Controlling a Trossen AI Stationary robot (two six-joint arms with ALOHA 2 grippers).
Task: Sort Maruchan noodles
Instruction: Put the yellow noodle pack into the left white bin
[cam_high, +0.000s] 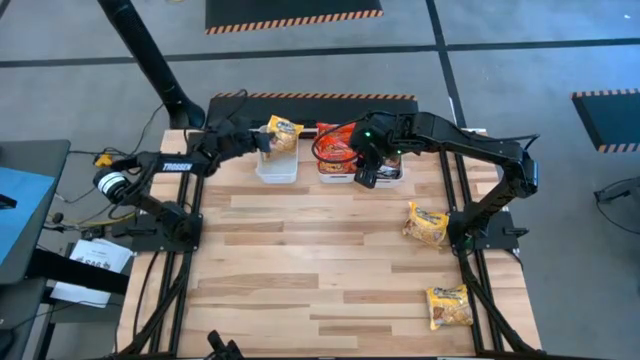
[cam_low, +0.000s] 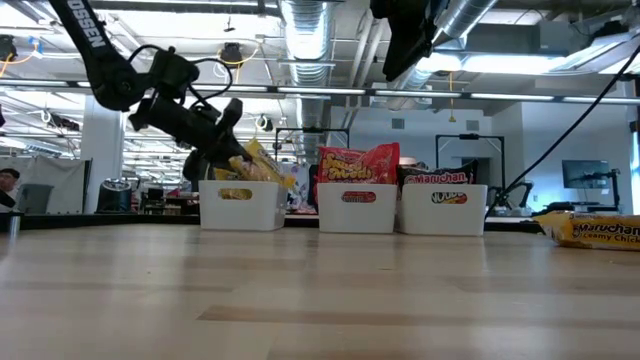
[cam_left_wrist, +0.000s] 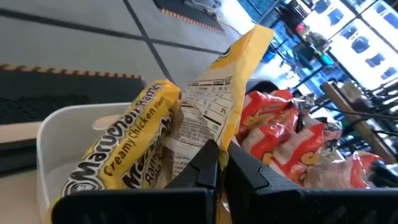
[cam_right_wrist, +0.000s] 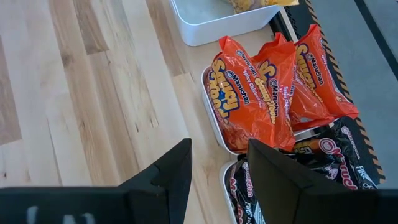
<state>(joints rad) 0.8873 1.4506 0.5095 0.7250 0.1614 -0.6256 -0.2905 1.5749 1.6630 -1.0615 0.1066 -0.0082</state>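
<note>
1. A yellow noodle packet (cam_left_wrist: 205, 118) is pinched in the closed left claw (cam_left_wrist: 217, 165), hanging over the white bin (cam_high: 276, 168) just below it.
2. Step in hand: dropping yellow into that bin; next, the fingers should part.
3. The right claw (cam_right_wrist: 217, 162) hovers apart and empty above the red packets (cam_right_wrist: 261, 93); two yellow packets (cam_high: 427, 224) wait near its arm's base.

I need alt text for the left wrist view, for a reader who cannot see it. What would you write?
The left gripper is shut on a yellow Maruchan Creamy Chicken packet, holding it over a white bin where another yellow packet already lies. Beside it, red packets fill a neighbouring bin.
</note>
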